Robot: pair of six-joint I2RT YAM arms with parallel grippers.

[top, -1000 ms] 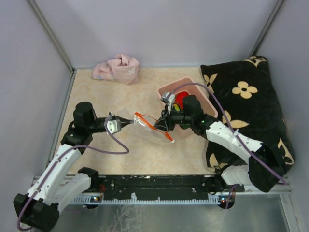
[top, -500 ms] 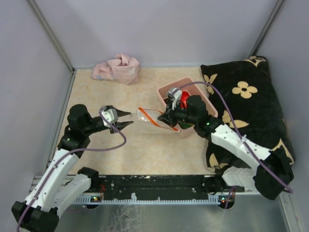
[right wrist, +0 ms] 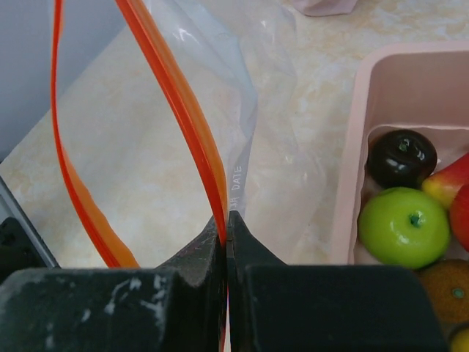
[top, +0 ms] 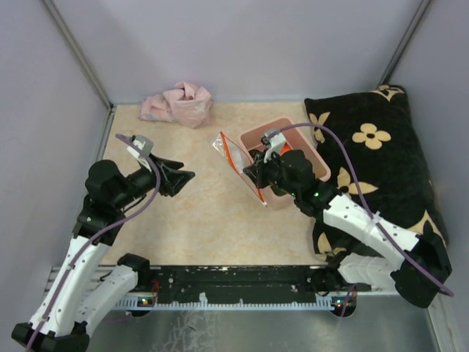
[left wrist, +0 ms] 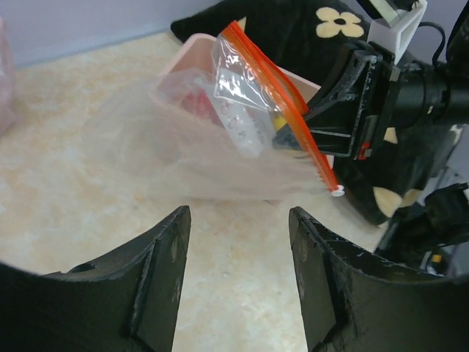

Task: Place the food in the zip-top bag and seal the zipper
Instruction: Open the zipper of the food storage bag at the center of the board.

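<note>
The zip-top bag (top: 233,155) hangs clear of the table beside the pink tub (top: 314,157), and my right gripper (top: 257,173) holds it up. In the right wrist view that gripper (right wrist: 227,220) is shut on one strip of the red-orange zipper (right wrist: 176,110); the other strip (right wrist: 55,125) bows away, so the bag's mouth gapes. The food lies in the tub (right wrist: 350,154): a dark purple ball (right wrist: 401,158), a green apple (right wrist: 403,226), a red apple (right wrist: 458,183) and a brown piece (right wrist: 447,290). My left gripper (top: 179,176) stands open and empty to the left of the bag (left wrist: 242,81), apart from it.
A crumpled pink cloth (top: 177,104) lies at the back of the table. A black pillow with cream flowers (top: 374,154) fills the right side behind the tub. Grey walls close in the table on three sides.
My left gripper let go of the bag, opened and drew back to the left. My right gripper closed on the zipper and lifted the bag up toward the tub.
</note>
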